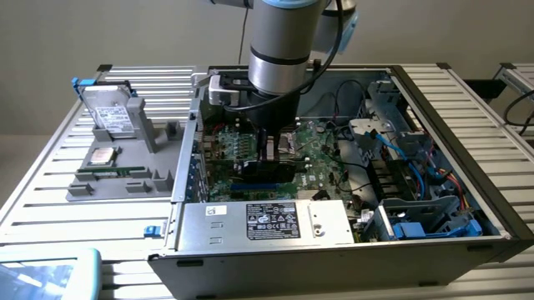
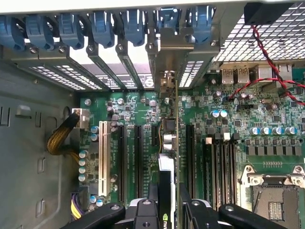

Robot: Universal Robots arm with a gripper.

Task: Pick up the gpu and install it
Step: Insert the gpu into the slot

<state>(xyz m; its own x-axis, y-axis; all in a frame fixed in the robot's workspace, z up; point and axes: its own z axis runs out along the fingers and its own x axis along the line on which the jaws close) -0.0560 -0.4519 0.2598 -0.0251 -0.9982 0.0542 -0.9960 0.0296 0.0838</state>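
Observation:
The gpu (image 1: pixel 271 169) stands on edge inside the open computer case (image 1: pixel 454 147), low over the green motherboard (image 1: pixel 324 153), its black cooler facing the front. My gripper (image 1: pixel 269 149) reaches down into the case and is shut on the card's upper edge. In the wrist view the gpu (image 2: pixel 170 143) appears edge-on, a thin green board with a metal bracket reaching toward the rear slot openings. It is clamped between the black fingers (image 2: pixel 153 193) of my gripper (image 2: pixel 169 200), in line with the long black expansion slots (image 2: pixel 138 157). Whether the card's edge sits in a slot is hidden.
A grey power supply (image 1: pixel 267 222) lies along the case front. Blue and black cables (image 1: pixel 417 156) and drive bays fill the exterior view's right. A grey tray (image 1: pixel 117 178) outside the case holds a hard drive (image 1: pixel 112 119) and a memory stick (image 1: pixel 112 170). Blue clips (image 2: pixel 102 24) line the rear brackets.

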